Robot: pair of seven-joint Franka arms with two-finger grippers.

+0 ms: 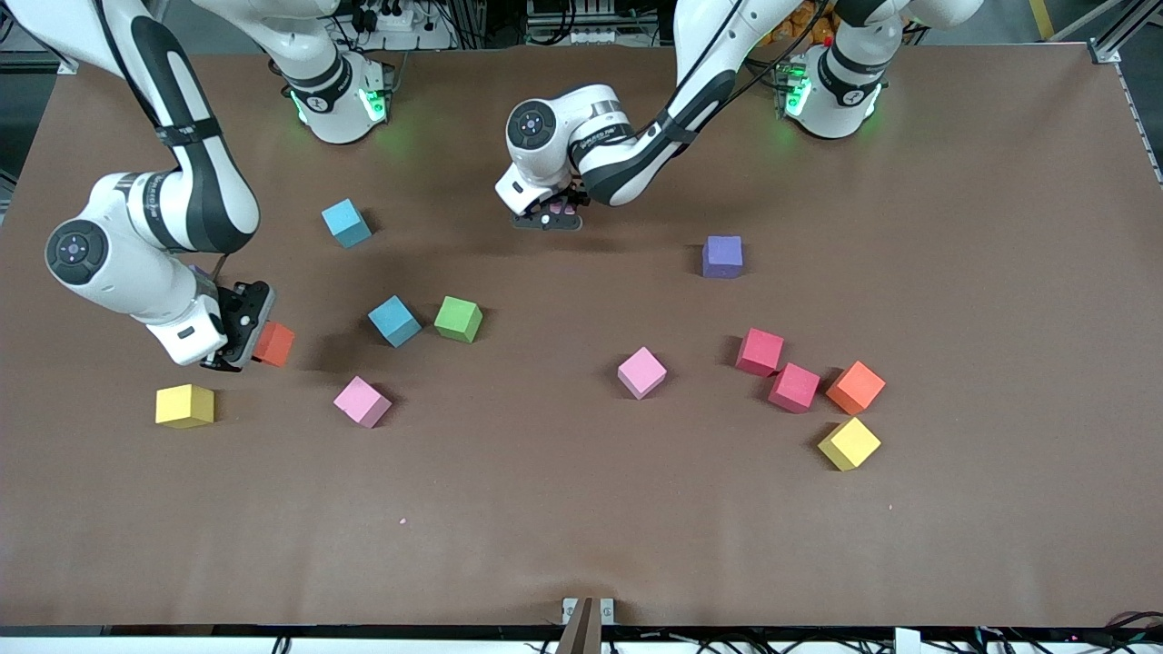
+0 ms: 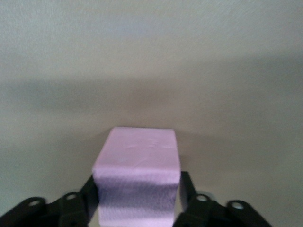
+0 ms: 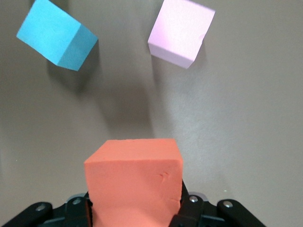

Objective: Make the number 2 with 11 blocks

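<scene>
Brown matte table (image 1: 581, 527); cables along edges.

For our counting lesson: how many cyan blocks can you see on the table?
2. One cyan block lies beside the green block; the other cyan block lies farther from the front camera. None seems hidden.

Brown table (image 1: 581, 527); loose blocks scattered on it: yellow (image 1: 184, 405), pink (image 1: 641, 372), green (image 1: 458, 319), purple (image 1: 723, 256)
</scene>
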